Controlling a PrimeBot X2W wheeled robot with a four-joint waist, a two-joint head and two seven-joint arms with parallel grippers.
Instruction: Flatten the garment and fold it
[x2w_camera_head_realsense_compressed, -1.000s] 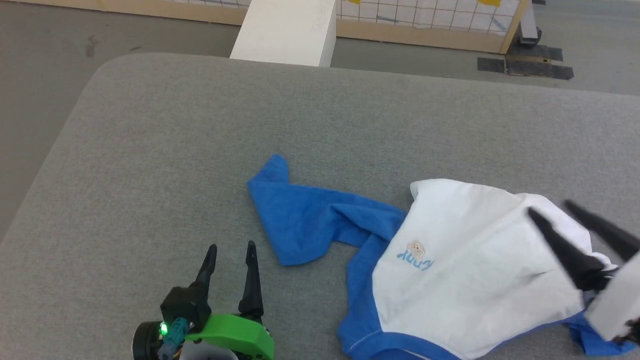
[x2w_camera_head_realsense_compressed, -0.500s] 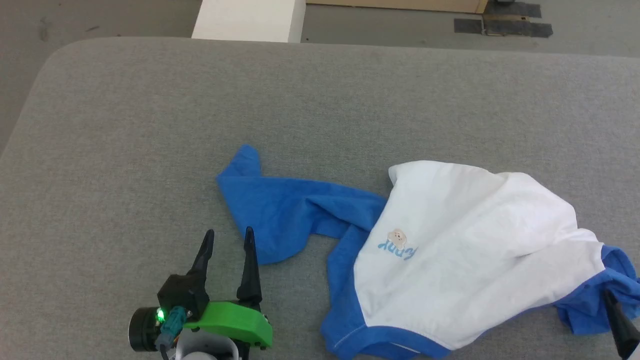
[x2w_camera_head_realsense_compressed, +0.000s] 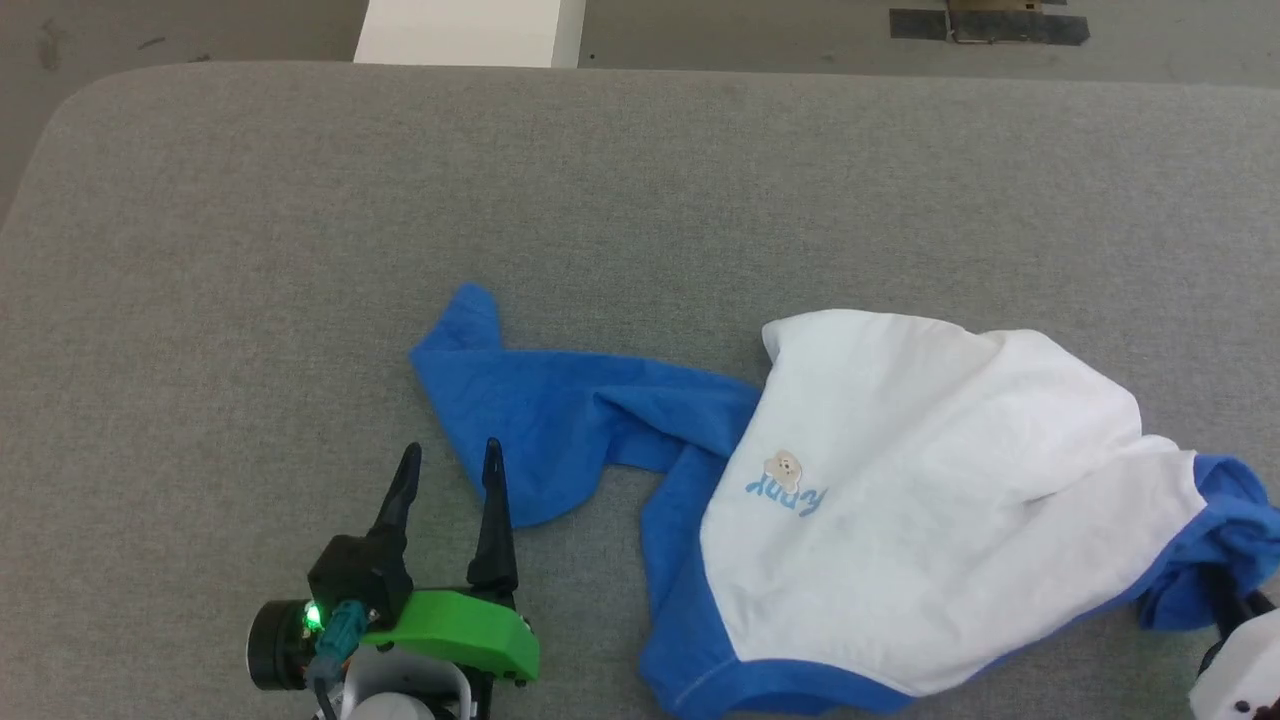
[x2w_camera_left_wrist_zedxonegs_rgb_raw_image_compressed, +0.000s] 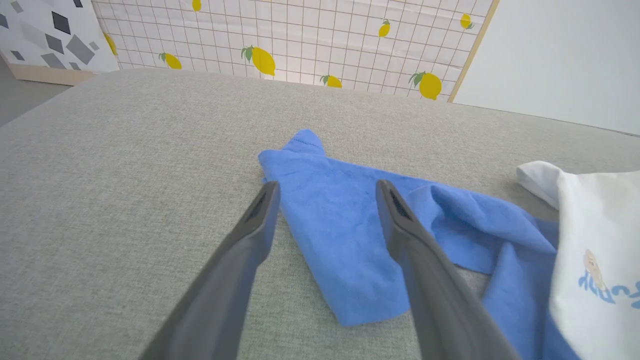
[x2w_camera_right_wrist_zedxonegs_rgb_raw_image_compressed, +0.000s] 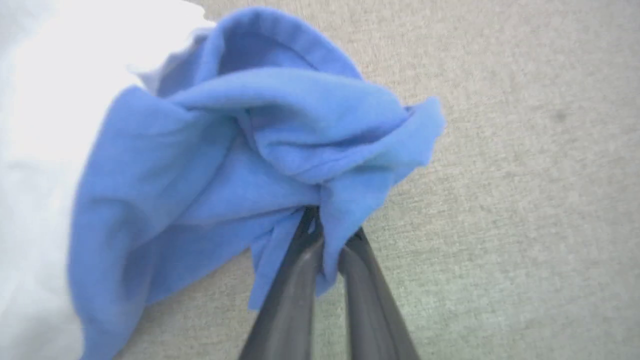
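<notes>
Lowered since a second ago, the right hand (x2w_camera_right_wrist_zedxonegs_rgb_raw_image_compressed: 327, 232) is clamped on a bunched blue sleeve (x2w_camera_right_wrist_zedxonegs_rgb_raw_image_compressed: 250, 125) of the garment (x2w_camera_head_realsense_compressed: 930, 500), crumpled far to the right of the left hand (x2w_camera_head_realsense_compressed: 447, 462) — fingers apart; a slow, low outward pull over the worktop (x2w_camera_head_realsense_compressed: 300, 250) is advised.

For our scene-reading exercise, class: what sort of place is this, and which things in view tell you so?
Probably a robot test room, not a home: a grey fabric-covered table bearing one blue-and-white shirt, a lemon-print grid panel in a wooden frame behind it, and black tape patches on the floor.
</notes>
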